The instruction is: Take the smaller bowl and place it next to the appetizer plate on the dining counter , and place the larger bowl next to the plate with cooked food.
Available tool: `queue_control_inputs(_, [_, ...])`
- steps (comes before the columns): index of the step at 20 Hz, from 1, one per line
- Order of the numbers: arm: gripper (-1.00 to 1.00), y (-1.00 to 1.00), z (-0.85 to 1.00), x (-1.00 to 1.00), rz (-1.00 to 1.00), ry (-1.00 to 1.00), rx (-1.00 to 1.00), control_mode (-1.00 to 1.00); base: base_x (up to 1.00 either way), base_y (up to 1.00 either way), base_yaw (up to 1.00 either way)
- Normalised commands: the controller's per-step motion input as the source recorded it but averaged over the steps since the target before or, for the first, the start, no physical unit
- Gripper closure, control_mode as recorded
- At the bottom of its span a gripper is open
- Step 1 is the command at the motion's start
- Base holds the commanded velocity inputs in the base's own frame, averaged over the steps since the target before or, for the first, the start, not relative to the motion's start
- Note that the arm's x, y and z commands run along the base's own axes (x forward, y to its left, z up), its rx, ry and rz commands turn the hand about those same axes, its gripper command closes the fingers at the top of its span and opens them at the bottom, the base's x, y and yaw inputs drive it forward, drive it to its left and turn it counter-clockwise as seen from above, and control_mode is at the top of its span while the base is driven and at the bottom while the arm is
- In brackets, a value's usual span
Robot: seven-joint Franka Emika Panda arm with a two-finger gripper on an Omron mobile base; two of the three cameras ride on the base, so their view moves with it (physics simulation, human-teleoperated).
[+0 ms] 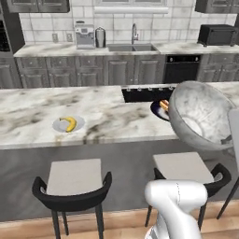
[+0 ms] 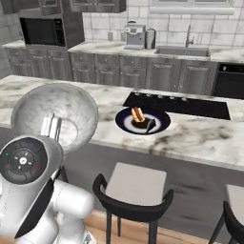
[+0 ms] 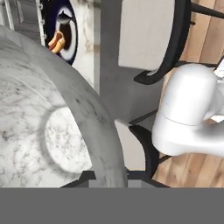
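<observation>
My gripper is shut on the rim of the larger bowl, the deep grey-white speckled one. It holds the bowl tilted in the air, in front of the dining counter. The bowl's open side faces the base cameras and looms large in the hand view. Just behind the bowl, the dark plate with a hot dog rests on the counter, half covered by the bowl in the left base view. The small pale appetizer plate with a banana lies further left. The smaller red bowl is out of view.
Two bar stools stand below the counter's front edge. A black cooktop is set in the counter behind the dark plate. The back counter holds a sink, a coffee machine and a toaster oven.
</observation>
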Motion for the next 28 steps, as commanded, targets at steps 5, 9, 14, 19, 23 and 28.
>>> queue_control_inputs(5, [1.0, 0.0, 0.0, 0.0, 0.0, 0.0, 0.0, 1.0, 1.0, 0.02, -0.15])
queue_control_inputs(9, [1.0, 0.0, 0.0, 0.25, -0.06, 0.03, 0.0, -1.0, 0.75, 0.0, -0.19])
queue_control_inputs(14, [1.0, -0.82, 0.0, 0.99, -0.03, 0.25, 0.02, -1.0, 0.0, 0.0, 0.0])
queue_control_inputs(19, [1.0, -1.0, -0.02, 0.77, 0.0, 0.31, -0.01, -1.0, 0.0, 0.0, 0.0])
queue_control_inputs(23, [1.0, -1.0, -0.02, 0.53, -0.06, 0.19, -0.12, -1.0, 0.0, 0.0, 0.0])
queue_control_inputs(28, [1.0, -0.92, -0.14, 0.4, -0.32, 0.0, -0.12, -1.0, 0.0, 0.0, 0.0])
